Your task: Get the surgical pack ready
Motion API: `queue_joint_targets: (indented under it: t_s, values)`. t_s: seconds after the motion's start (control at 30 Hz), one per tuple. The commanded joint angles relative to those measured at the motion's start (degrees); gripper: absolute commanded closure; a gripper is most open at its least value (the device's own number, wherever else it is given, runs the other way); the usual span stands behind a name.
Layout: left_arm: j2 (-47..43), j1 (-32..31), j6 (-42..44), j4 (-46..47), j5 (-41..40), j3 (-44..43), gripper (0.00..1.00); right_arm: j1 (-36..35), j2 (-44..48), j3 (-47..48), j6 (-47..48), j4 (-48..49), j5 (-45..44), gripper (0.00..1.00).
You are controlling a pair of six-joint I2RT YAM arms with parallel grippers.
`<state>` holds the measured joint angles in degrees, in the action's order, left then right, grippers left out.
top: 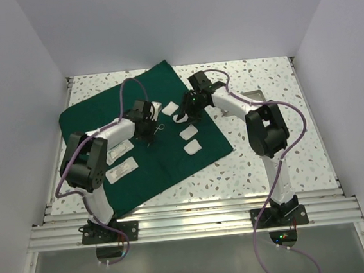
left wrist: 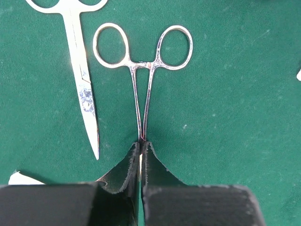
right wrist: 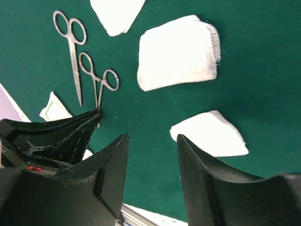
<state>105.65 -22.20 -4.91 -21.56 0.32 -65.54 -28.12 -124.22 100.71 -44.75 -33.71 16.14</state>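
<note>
The drape [top: 164, 80] carries two steel instruments [right wrist: 75, 52] and four gauze pads [right wrist: 178, 52]. Left claw [left wrist: 141, 143] clamps the forceps [left wrist: 143, 66] tips; right claw [right wrist: 153, 139] stands apart.

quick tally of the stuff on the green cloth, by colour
Silver steel: 2 (scissors, clamp)
White: 6 (gauze pads and packets)
Total in view: 8

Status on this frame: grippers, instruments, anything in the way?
Left gripper shut on forceps tip. Right gripper open, empty, above green drape. Scissors beside forceps, not touching. Nothing in the way.
</note>
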Motion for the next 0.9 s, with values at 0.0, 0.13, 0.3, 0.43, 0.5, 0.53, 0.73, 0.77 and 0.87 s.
queue_joint_targets:
  t_s: [0.0, 0.13, 0.3, 0.43, 0.5, 0.53, 0.73, 0.77, 0.87]
  values:
    - [1.15, 0.04, -0.19, 0.38, 2.84, 2.52, 1.0, -0.18, 0.65, 2.13, -0.6, 2.68, 3.18, 0.51]
    - [-0.35, 1.27, -0.89, -2.07, 8.62, 1.47, 1.0, -1.06, -0.23, 2.04, -1.74, 5.93, 6.26, 0.48]
    - [-2.11, 4.35, -1.86, -3.22, 15.92, 1.11, 1.0, -2.03, -1.98, 1.34, -4.99, 10.42, 10.04, 0.46]
    - [-3.69, 6.02, -2.04, -3.22, 18.75, 1.38, 1.0, -2.73, -3.3, 1.25, -6.66, 12.35, 11.01, 0.46]
    - [-3.34, 6.72, -2.04, -3.14, 20.76, 1.38, 1.0, -3.08, -4.09, 1.34, -7.19, 12.97, 11.37, 0.47]
    - [-2.99, 6.99, -2.3, -2.87, 21.56, 1.46, 1.0, -3.26, -4.44, 1.42, -7.71, 13.15, 11.46, 0.47]
    - [-2.37, 7.34, -2.92, -1.82, 22.8, 2.26, 1.0, -3.52, -6.03, 1.77, -8.52, 12.28, 10.4, 0.49]
    - [-2.46, 7.34, -2.92, -1.9, 22.71, 2.26, 1.0, -3.43, -6.12, 2.04, -8.16, 11.83, 10.05, 0.49]
    - [-2.9, 7.34, -2.83, -2.25, 22.1, 2.08, 1.0, -3.52, -6.82, 3.62, -7.11, 9.9, 9.87, 0.5]
